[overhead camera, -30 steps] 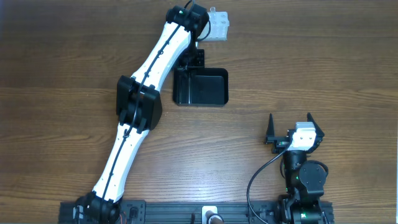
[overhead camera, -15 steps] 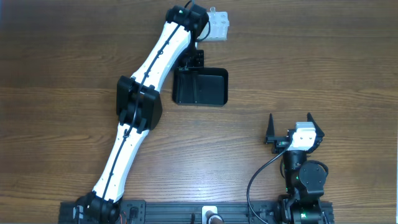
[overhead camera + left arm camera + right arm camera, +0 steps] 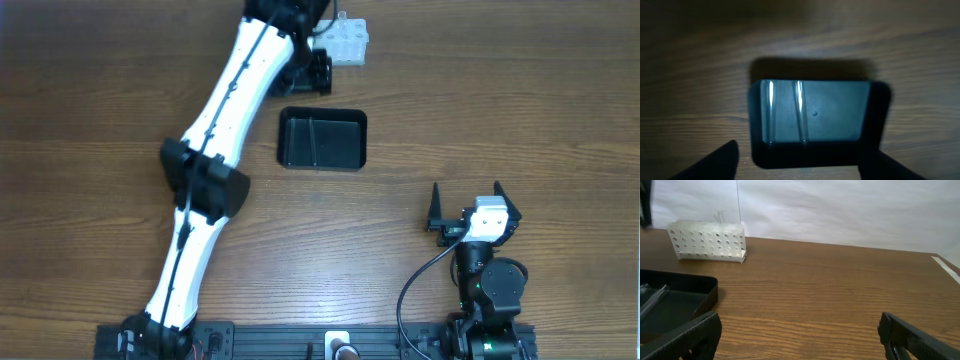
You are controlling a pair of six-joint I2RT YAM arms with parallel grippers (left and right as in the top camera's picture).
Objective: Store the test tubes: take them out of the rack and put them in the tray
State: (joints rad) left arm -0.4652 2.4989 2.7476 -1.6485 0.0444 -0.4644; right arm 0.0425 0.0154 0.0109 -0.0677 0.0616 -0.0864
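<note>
The left gripper [image 3: 312,74] is held above the black tray [image 3: 360,140], fingers spread and empty. Two test tubes [image 3: 800,112] are laid side by side in the tray, near the white rack [image 3: 347,42]. The right gripper [image 3: 467,203] is seen wide open, well apart.

Probably lab: test-tube rack [image 3: 350,42], wooden bench [image 3: 520,110]
</note>
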